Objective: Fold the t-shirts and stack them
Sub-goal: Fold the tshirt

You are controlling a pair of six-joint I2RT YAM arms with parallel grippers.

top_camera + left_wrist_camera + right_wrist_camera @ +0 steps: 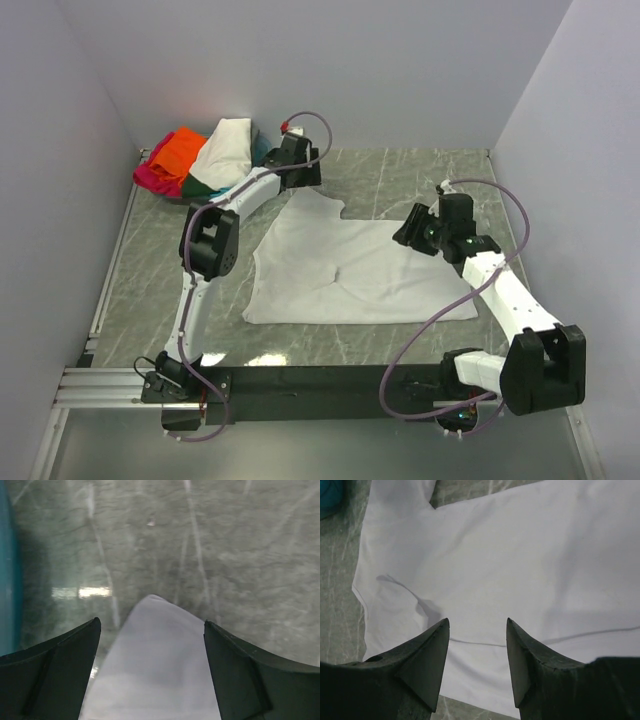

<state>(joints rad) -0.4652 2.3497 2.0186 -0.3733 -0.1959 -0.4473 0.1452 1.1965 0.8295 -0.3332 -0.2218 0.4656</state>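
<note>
Only overhead shows the orange shirt (180,148) beyond the white t-shirt (350,272).

The white t-shirt (350,270) was soft, matt cloth, lightly creased. The table (400,180) looked like grey-green marbled stone, smooth and glossy with glare. The left gripper (151,625) had matt black plastic fingers (50,680). The right arm (505,295) wore smooth white plastic; the side rail (108,280) looked like pale metal

Overhead view: even, soft light; only faint shadows on the table (400,180). Left wrist view: soft focus throughout, one bright glare patch on the table at left, fingers (50,675) dark and blurred. Right wrist view: white shirt (520,555) looks greyish, creases throw thin shadows.
</note>
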